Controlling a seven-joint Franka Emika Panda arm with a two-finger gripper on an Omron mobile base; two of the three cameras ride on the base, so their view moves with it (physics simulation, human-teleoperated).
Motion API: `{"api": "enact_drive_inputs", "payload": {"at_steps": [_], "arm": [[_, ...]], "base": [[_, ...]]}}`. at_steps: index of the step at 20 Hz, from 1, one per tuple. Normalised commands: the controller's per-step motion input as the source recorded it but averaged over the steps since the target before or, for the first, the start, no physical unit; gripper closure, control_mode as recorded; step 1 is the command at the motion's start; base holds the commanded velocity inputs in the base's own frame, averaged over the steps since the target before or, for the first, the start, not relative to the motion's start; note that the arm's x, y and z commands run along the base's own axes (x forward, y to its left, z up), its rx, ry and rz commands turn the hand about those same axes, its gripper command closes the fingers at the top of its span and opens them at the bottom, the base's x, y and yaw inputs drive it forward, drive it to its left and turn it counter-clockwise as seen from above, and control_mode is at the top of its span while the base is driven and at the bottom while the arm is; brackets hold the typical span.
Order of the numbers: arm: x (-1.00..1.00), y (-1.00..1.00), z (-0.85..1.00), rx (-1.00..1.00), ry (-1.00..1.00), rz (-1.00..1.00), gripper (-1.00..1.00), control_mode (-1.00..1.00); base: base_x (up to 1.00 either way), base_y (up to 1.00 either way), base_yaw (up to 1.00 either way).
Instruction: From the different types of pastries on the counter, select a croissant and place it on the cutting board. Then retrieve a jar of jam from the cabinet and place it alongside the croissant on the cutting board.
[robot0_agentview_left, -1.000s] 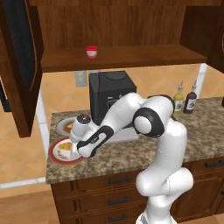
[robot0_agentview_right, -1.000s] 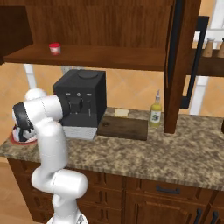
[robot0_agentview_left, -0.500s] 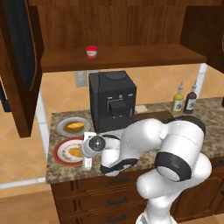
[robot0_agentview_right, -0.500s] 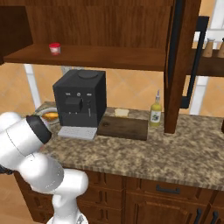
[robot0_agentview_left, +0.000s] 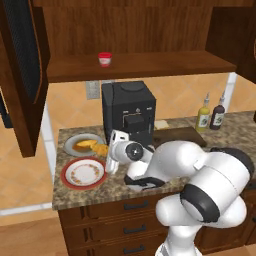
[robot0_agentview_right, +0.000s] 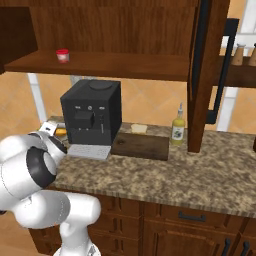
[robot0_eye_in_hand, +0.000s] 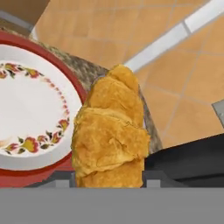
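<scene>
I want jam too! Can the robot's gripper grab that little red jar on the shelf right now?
Probably not yet. The gripper is shut on the croissant, low beside the red-rimmed plate. The jam jar stands high on the open shelf, with nothing in front.

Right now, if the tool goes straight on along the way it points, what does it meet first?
Probably the red-rimmed plate or the counter edge beside it. The tool carries the croissant, and the hand view looks down past it at these; depth is unclear.
</scene>
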Motion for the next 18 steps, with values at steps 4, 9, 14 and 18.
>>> {"api": "enact_drive_inputs", "payload": {"at_steps": [4,9,14,18], "arm": [[-0.46,-0.62,0.14,0.13,0.06,-0.21,1.0,-1.0],[-0.72,-0.73,0.29,0.17,0.11,-0.41,1.0,-1.0],[-0.14,-0.86,0.71,0.22,0.37,-0.37,1.0,-1.0],[-0.09,-0.99,0.23,0.29,0.4,-0.25,1.0,-1.0]], "base": [[0.0,0.0,0.0],[0.0,0.0,0.0],[0.0,0.0,0.0],[0.0,0.0,0.0]]}}
